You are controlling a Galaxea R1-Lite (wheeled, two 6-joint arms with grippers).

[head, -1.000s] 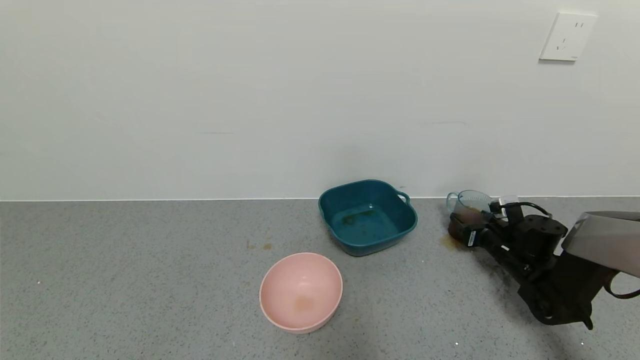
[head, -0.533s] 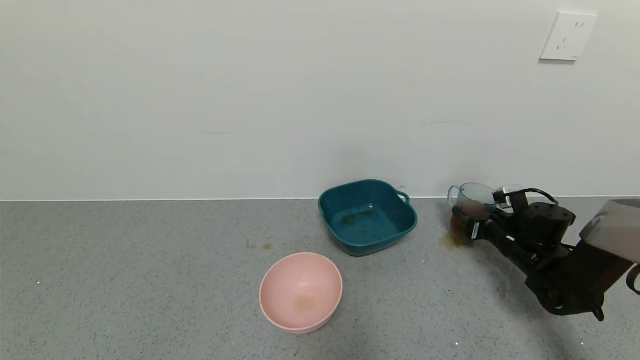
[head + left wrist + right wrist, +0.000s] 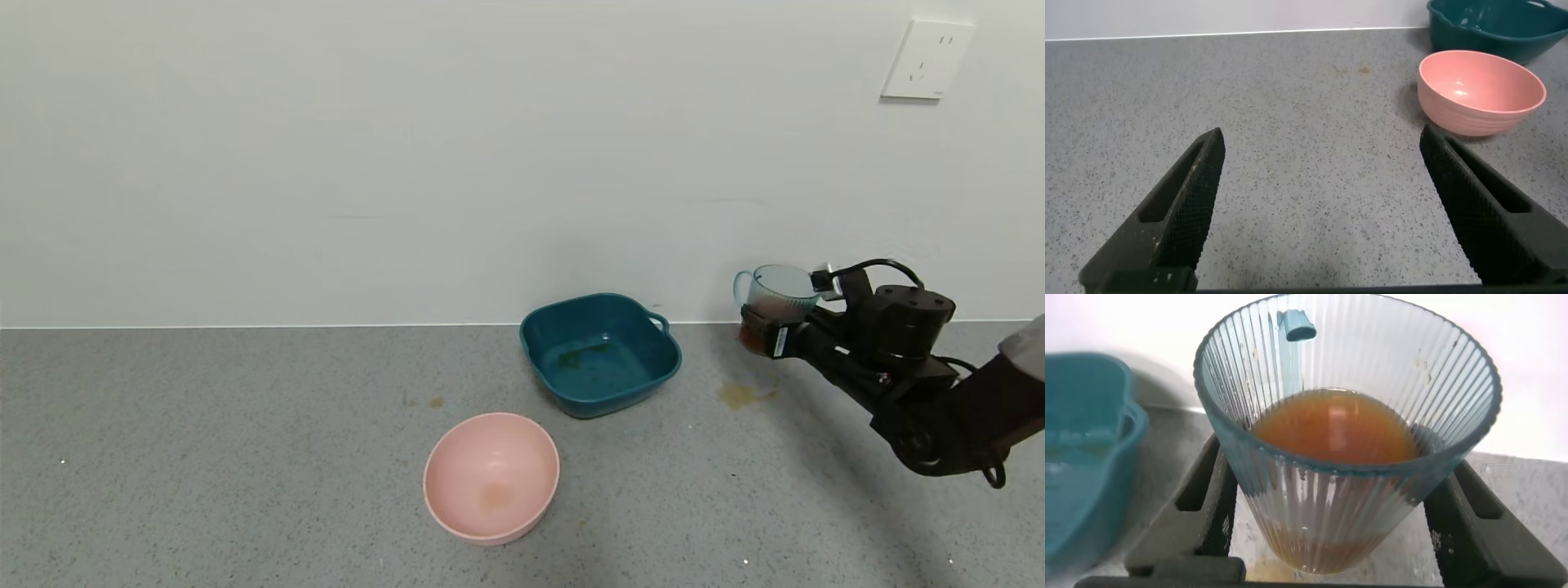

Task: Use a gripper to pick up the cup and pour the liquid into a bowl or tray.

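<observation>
My right gripper (image 3: 763, 331) is shut on the cup (image 3: 775, 302), a ribbed translucent blue-grey mug, and holds it upright above the counter at the far right, near the wall. In the right wrist view the cup (image 3: 1346, 433) sits between the two fingers (image 3: 1212, 502) and holds reddish-brown liquid (image 3: 1335, 429). The pale pink bowl (image 3: 491, 475) stands at the front middle, well to the left of the cup; it also shows in the left wrist view (image 3: 1480, 90). My left gripper (image 3: 1323, 192) is open and empty above bare counter.
A dark teal square basin (image 3: 600, 353) with a handle stands between the bowl and the cup, near the wall. A brown spill stain (image 3: 741, 396) marks the counter below the cup. Small stains (image 3: 423, 402) lie left of the basin. A wall socket (image 3: 927, 61) is top right.
My right gripper has lifted the cup off the counter, straight up by a short way. The spill stain where it stood now shows. The bowls have not moved.
</observation>
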